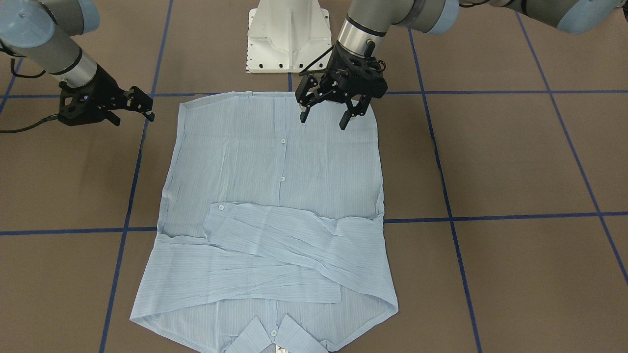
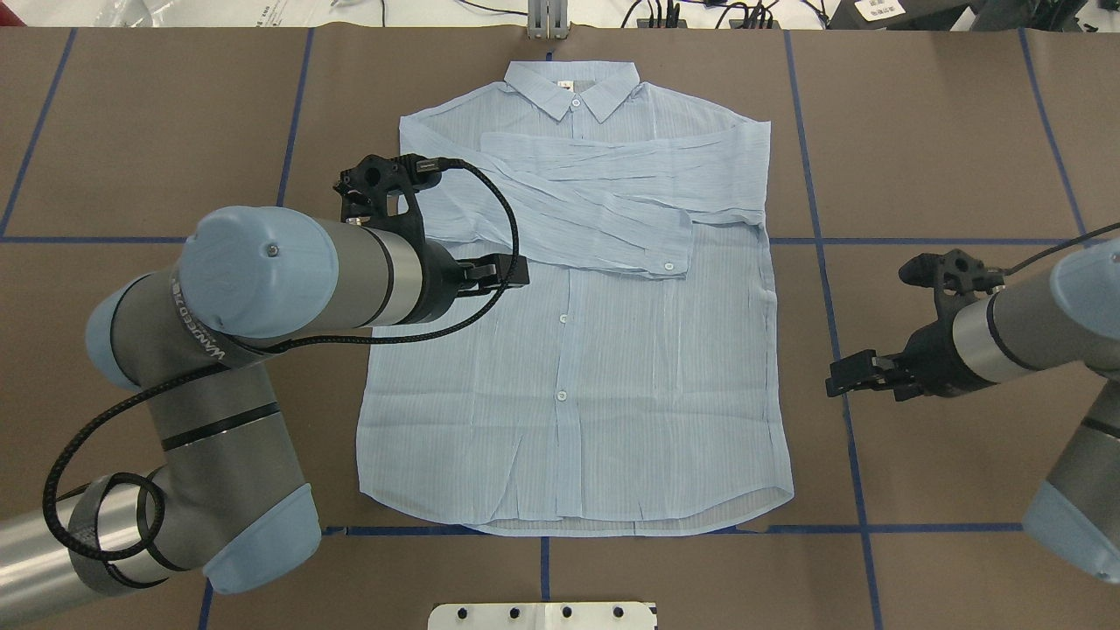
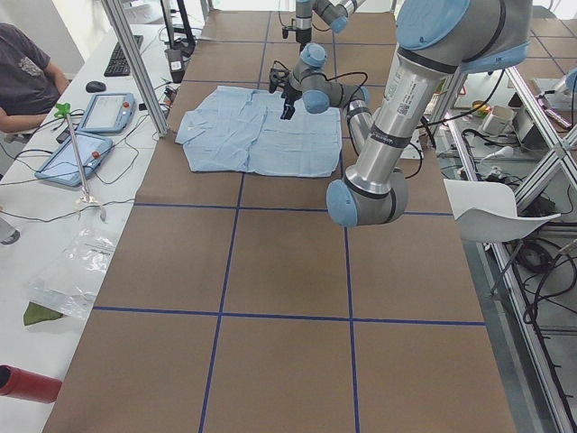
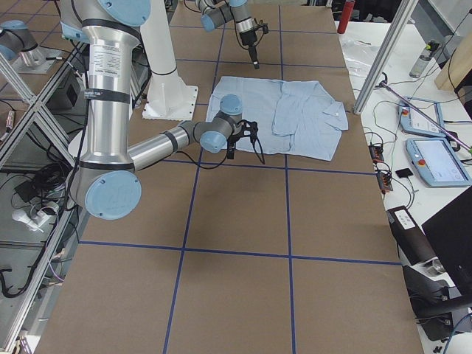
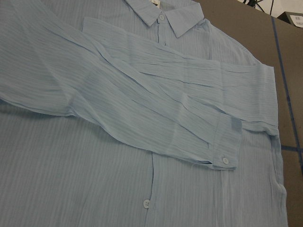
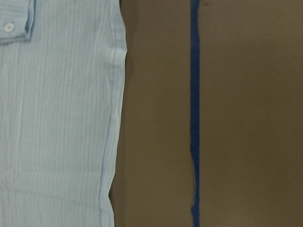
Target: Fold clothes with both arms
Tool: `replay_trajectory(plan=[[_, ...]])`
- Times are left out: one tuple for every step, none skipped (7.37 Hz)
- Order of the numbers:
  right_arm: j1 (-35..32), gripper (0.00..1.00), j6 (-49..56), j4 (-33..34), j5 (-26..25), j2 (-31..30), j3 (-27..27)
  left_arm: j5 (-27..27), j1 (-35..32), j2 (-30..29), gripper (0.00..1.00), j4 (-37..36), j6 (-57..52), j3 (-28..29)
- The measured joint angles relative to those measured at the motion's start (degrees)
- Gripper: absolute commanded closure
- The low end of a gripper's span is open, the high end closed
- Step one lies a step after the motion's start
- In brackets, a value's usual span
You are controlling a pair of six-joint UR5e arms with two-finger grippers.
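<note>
Shirt [image 2: 612, 367] lies flat on the brown tabletop [image 2: 962, 131], buttoned, its collar [image 2: 604, 92] away from the robot and both sleeves [image 2: 595, 201] crossed over the chest. We see the left pincer [image 1: 324, 122] hanging above the shirt, fingers spread wide and empty. The right pincer [image 1: 133, 120] hovers over bare tabletop just beside the shirt's edge, likewise parted, holding nothing.

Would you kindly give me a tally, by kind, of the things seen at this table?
Shirt: 1
Robot arms: 2, the left arm and the right arm
White pedestal base: 1
Total: 4
</note>
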State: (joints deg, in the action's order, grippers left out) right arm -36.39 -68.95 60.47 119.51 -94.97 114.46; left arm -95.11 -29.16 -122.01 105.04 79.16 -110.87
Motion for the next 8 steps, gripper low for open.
replay_trajectory(plan=[[4.64, 0.00, -3.75, -0.22, -3.94, -0.48, 0.76, 0.00, -0.05, 0.18, 0.01, -0.06, -0.04, -0.20], [9.26, 0.00, -7.17, -0.15, -8.22, -0.57, 1.26, 0.01, -0.13, 0.24, 0.01, -0.09, -0.05, -0.38], [12.91, 0.00, -9.37, 0.61, -12.04, -0.41, 1.46, 0.01, -0.21, 0.42, 0.01, -0.09, -0.05, -0.65], [14.72, 0.01, -10.39, 2.21, -13.87, 0.11, 1.41, 0.00, -0.23, 0.98, 0.00, -0.08, -0.05, -1.06], [15.74, 0.06, -10.76, 4.41, -14.57, 1.42, 1.01, -0.04, -0.23, 1.70, 0.01, -0.06, -0.04, -1.65], [16.42, 0.11, -10.88, 6.76, -14.73, 3.34, 0.40, -0.06, -0.19, 2.07, 0.01, -0.08, 0.00, -2.09], [16.71, 0.14, -10.92, 8.93, -14.65, 5.13, 0.10, -0.07, -0.17, 2.25, 0.01, -0.09, 0.02, -2.25], [16.74, 0.15, -10.93, 10.27, -14.45, 6.05, -0.03, -0.05, -0.20, 2.35, 0.01, -0.09, 0.03, -2.30]])
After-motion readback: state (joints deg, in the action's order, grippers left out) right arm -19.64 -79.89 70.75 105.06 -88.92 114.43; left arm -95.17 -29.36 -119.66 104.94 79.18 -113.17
